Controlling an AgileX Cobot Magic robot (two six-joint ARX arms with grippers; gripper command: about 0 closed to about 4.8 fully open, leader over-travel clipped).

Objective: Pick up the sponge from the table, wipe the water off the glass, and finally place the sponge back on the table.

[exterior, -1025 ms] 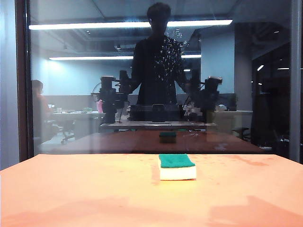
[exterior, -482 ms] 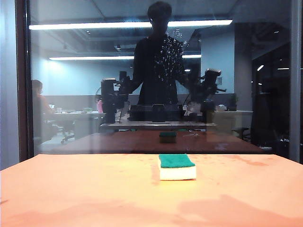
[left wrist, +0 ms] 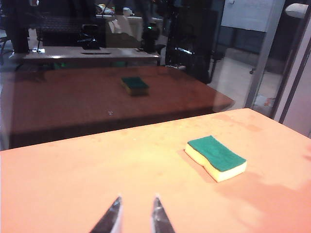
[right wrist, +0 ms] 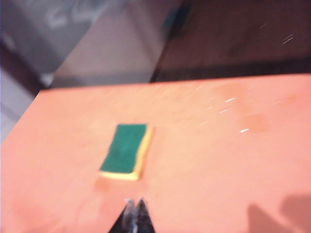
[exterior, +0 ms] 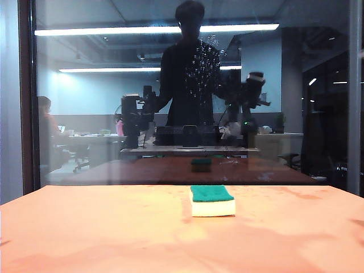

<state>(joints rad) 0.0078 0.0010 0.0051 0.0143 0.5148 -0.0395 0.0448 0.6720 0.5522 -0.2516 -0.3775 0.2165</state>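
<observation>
**Sponge alone on the desk, both pincers clear of it**

Sponge (exterior: 212, 201) lies flat on the orange desk (exterior: 85, 227), green scouring side up, pale foam below. It sits roughly mid-desk, a little short of the glass (exterior: 85, 142) that stands upright along the far edge. Nothing touches it.

Water (exterior: 200, 68): a cluster of fine whitish droplets high on the pane, above the sponge, showing against the dark mirrored figure of a person (exterior: 189, 68) standing there. The pane also mirrors the sponge as a dimmer twin on a dark brown surface, plus the two robot arms and an office with ceiling light strips.

Left pincer (left wrist: 134, 216): seen only in the left wrist view, two thin tips over bare desk with a narrow gap between them, gripping nothing. Sponge (left wrist: 216, 158) is well apart from it, ahead and off to one side, nearer the glass.

Right pincer (right wrist: 135, 208): seen in the right wrist view, picture blurred; tips pressed together, closed on nothing. It hangs above the desk. Sponge (right wrist: 126, 150) lies just ahead of the tips, near but apart, its long side running away from them.

Neither pincer shows directly in the exterior view; only their reflections do.
</observation>
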